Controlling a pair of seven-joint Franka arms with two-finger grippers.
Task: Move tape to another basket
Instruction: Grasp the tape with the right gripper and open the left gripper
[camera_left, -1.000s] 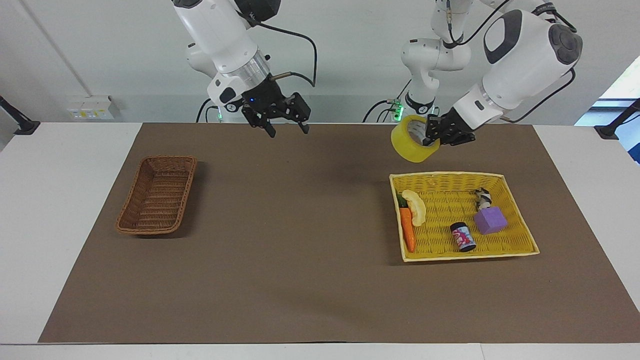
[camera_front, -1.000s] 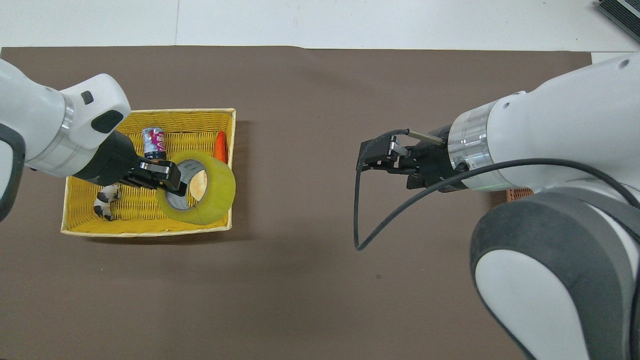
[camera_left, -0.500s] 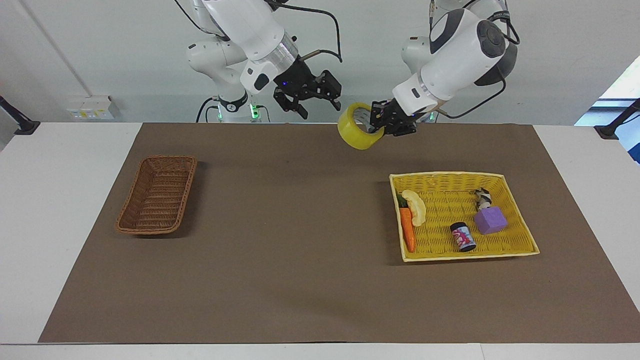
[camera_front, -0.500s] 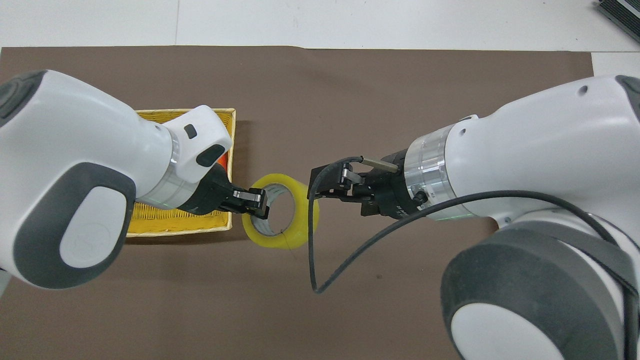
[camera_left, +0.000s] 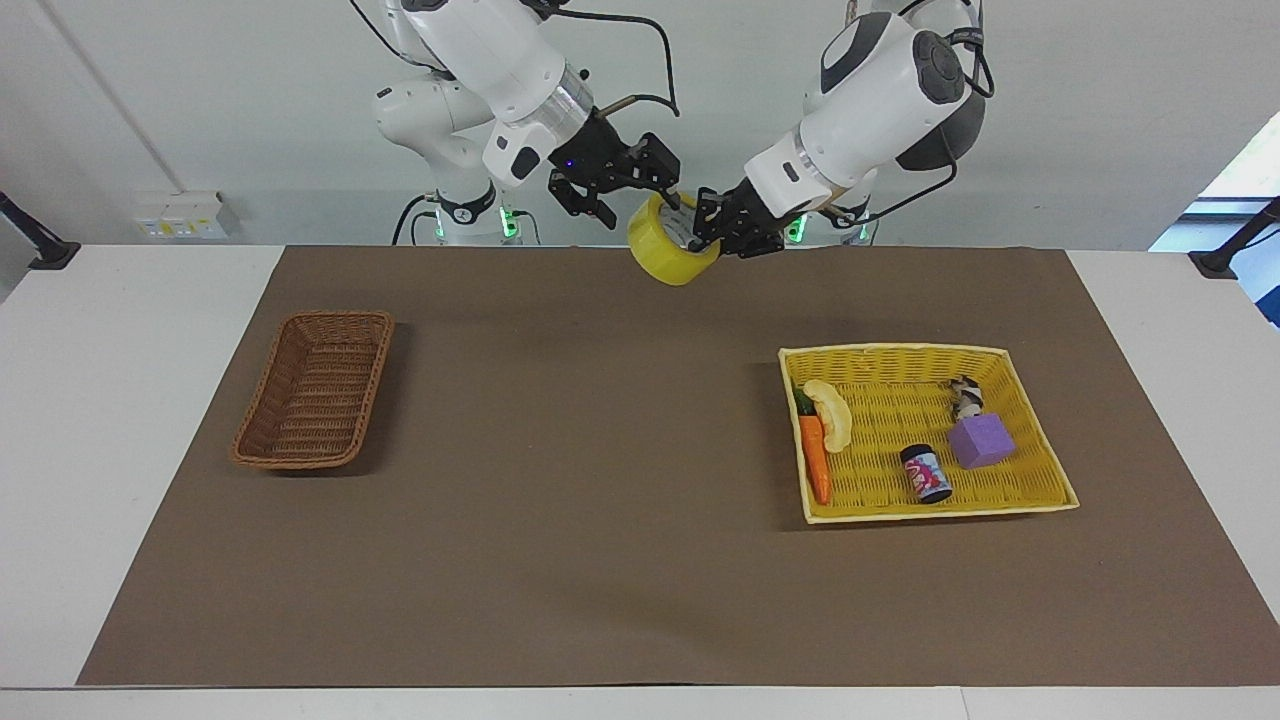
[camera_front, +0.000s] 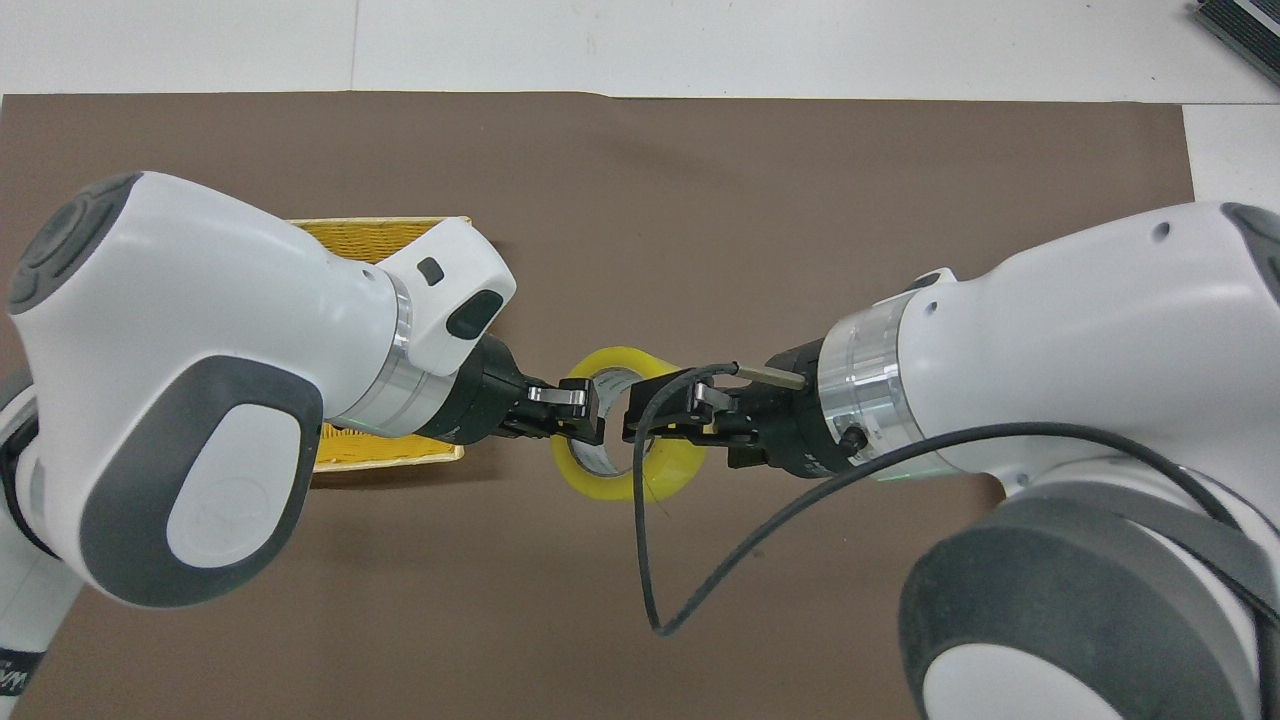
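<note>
The tape, a yellow roll, hangs in the air over the mat's edge nearest the robots, about midway between the two arms. My left gripper is shut on the roll's wall, one finger inside the core; from above, the left gripper shows at the tape. My right gripper is open and right at the roll's other side, its jaws either side of the rim; the right gripper faces the left one. The brown wicker basket lies empty toward the right arm's end.
A yellow basket toward the left arm's end holds a carrot, a pale curved toy, a small can, a purple block and a small striped thing. From above the arms hide most of the yellow basket.
My left gripper has carried the tape from over the yellow basket toward the middle. My right gripper has swung in to meet it, still open.
</note>
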